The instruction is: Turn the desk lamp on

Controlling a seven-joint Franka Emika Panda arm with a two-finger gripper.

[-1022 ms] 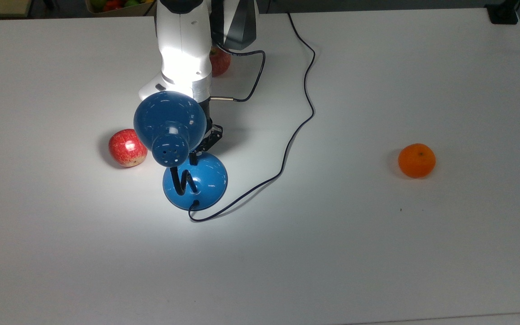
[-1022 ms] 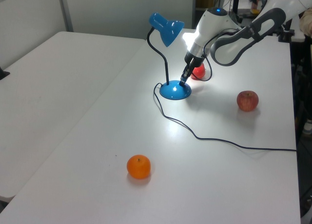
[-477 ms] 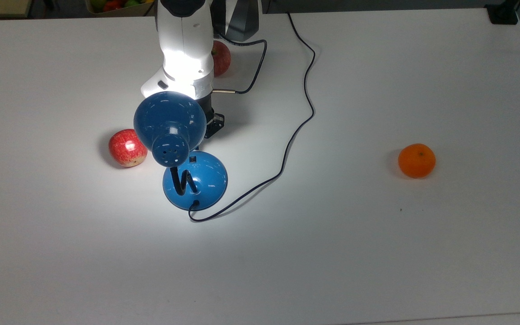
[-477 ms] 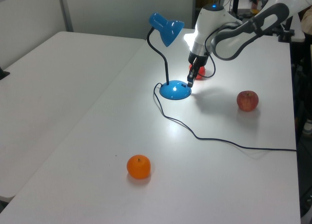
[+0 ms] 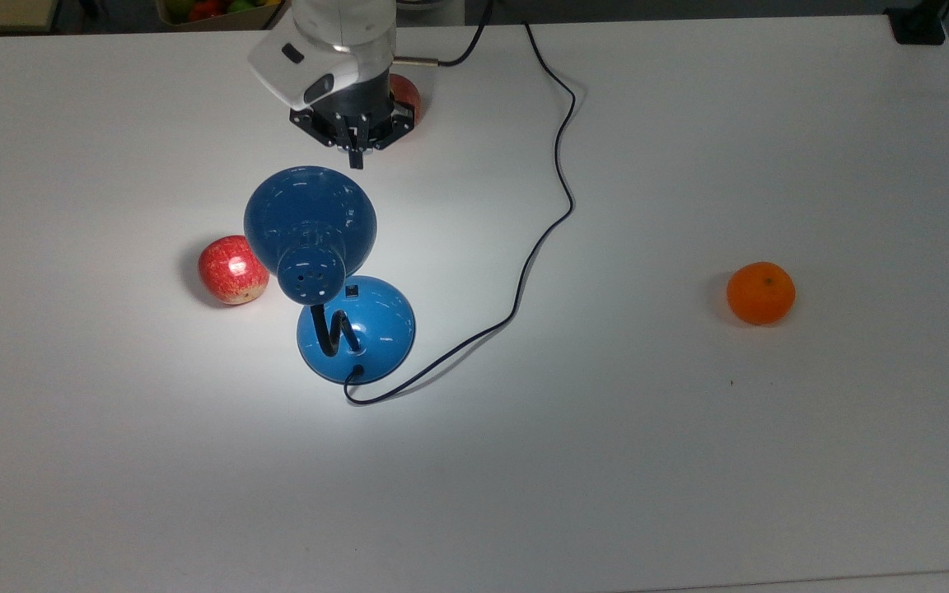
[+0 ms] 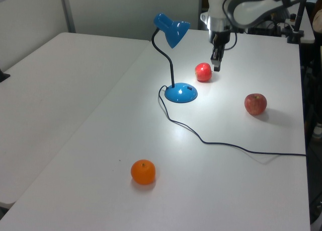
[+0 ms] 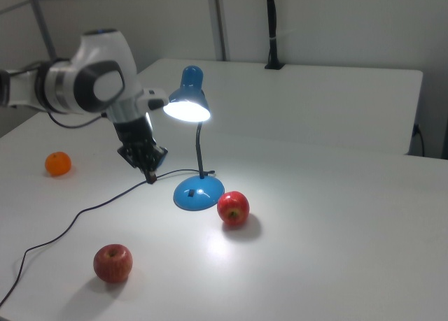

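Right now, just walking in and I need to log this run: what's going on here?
The desk lamp is lit, throwing a bright pool on the white table. The gripper hangs above the table with its fingers shut, holding nothing, apart from the lamp's blue base. Two red apples and an orange lie untouched.

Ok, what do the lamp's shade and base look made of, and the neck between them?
The desk lamp shade and the base look like glossy blue painted metal or hard plastic; sharp white highlights show on both, so I can't say which. The gooseneck looks like matte black flexible tubing, holding a bent shape. The cord appears to be black rubbery insulation, lying in loose curves.
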